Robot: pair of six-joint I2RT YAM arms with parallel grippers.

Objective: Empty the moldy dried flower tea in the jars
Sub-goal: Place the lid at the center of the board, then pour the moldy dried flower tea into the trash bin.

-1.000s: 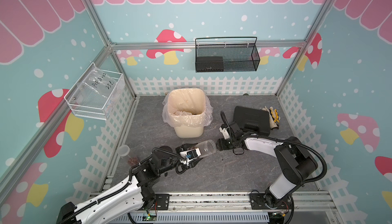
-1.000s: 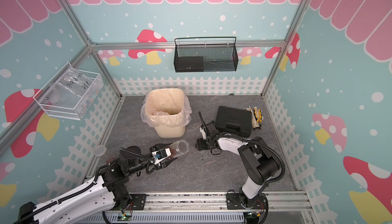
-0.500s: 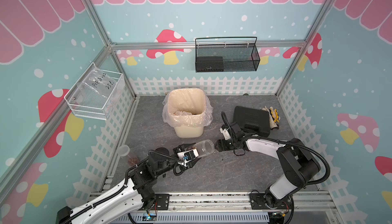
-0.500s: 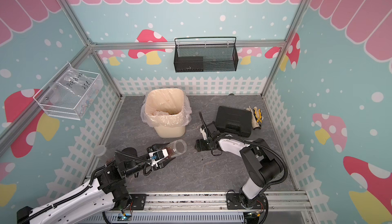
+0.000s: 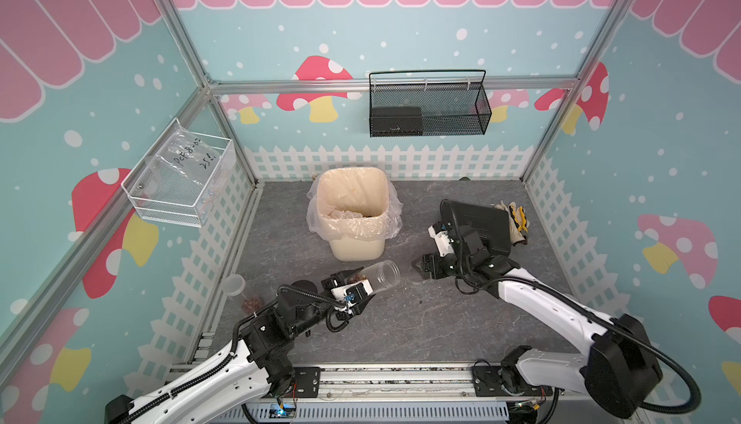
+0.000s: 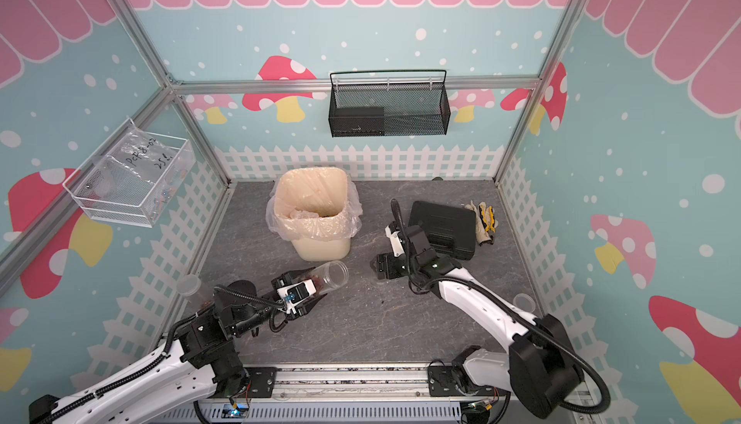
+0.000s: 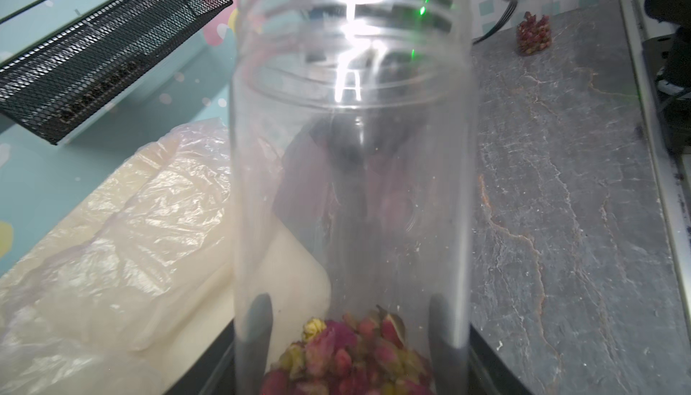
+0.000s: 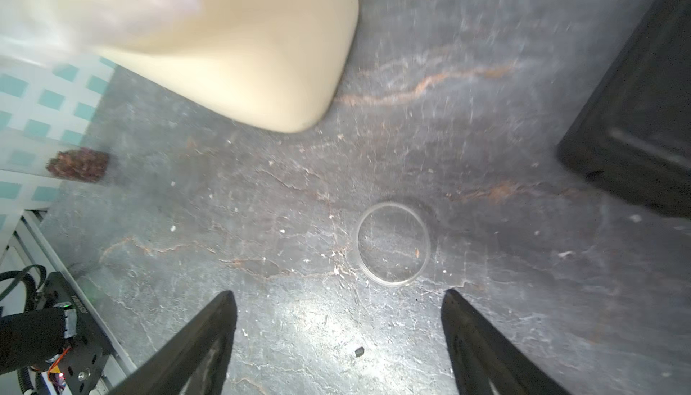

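Free: bare counter between the arms.
Blocked: bin at back, tilted jar before it, black case right.

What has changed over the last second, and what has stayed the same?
The right gripper opened its jaws; the lid lies flat on the table, apparently just released. The left gripper stays shut on the jar, tea still inside; the bin is unmoved.

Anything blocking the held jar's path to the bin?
Nothing visible. The left end effector holds the open jar beside the bin; its lid lies aside, below the open right end effector.
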